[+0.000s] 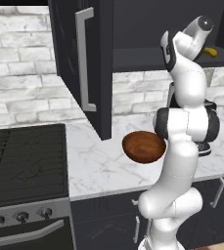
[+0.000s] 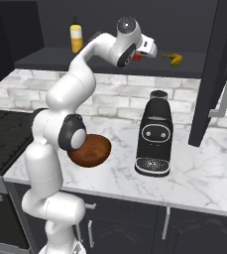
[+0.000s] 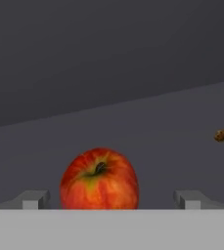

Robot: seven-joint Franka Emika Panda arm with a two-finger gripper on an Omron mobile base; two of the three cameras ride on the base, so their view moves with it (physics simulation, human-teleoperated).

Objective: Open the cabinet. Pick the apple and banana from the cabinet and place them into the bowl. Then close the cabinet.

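**Open claw facing the apple on the shelf**

The cabinet [image 1: 84, 63] is standing open. The bowl [image 2: 90, 150] is sitting on the counter [image 2: 199, 173] beside the coffee machine [image 2: 154, 134]. The claw [image 3: 111, 199] is spreading wide around the apple [image 3: 99, 179]; the banana [image 2: 174, 58] is lying nearby.
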